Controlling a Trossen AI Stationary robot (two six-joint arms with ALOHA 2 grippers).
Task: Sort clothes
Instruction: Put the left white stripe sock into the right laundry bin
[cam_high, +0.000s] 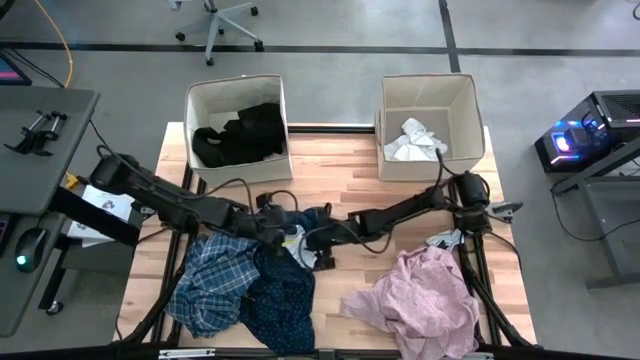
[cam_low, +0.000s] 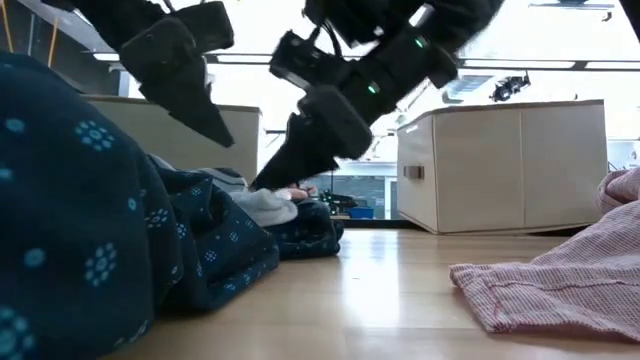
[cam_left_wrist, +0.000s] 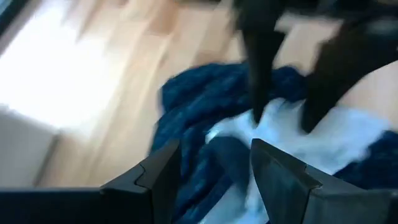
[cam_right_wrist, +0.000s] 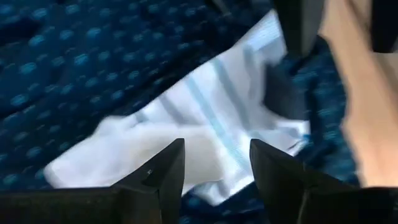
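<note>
Clothes lie scattered over the pale wooden plank surface (cam_high: 350, 180). At its middle sits a small white sock with thin pale-blue stripes (cam_right_wrist: 186, 134), soft and crumpled, resting on the dark navy patterned shirt (cam_high: 280, 300), whose cloth is dotted with little light-blue flower marks. From above the sock is mostly hidden by the arms, so I cannot tell which way its long axis runs.

Both grippers meet over it. The left gripper (cam_high: 272, 228) reaches in from nine o'clock, fingers apart and empty just above the sock. The right gripper (cam_high: 312, 240) comes from three o'clock, fingers also apart, straddling the sock without clamping it.

A blue-white plaid shirt (cam_high: 205, 280) is bunched at about seven o'clock, touching the navy one. A pale pink garment (cam_high: 425, 295), finely woven and rumpled, spreads at five o'clock. At eleven o'clock a square beige fabric box (cam_high: 237, 125) holds a black garment (cam_high: 245, 132); at one o'clock a second beige box (cam_high: 428, 125) holds white socks (cam_high: 412, 140).
</note>
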